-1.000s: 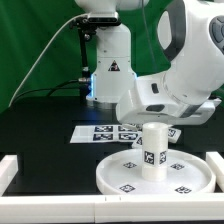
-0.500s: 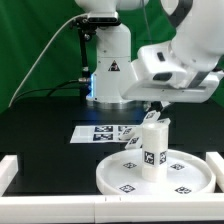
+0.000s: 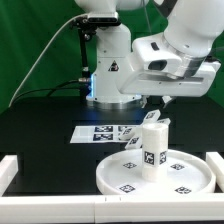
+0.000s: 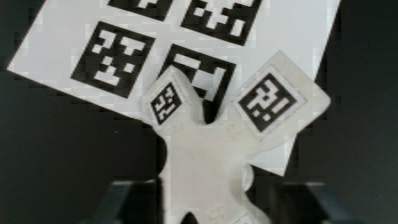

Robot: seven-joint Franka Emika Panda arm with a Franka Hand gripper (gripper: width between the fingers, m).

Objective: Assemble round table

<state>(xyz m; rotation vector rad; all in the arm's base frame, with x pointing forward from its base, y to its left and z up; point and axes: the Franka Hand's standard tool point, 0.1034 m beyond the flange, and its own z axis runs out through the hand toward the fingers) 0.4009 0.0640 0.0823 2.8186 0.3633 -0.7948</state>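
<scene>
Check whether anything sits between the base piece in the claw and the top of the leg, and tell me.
Nothing visible does. The claw is shut on the base piece, which hangs right at the top of the upright leg standing in the round disc. Whether piece and leg already touch, I cannot tell.

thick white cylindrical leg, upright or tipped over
Upright: the leg stands on end in the middle of the large white rimmed round disc.

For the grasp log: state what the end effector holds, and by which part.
The small flat base piece, pinched at its narrow end, away from its two tagged tips.
</scene>
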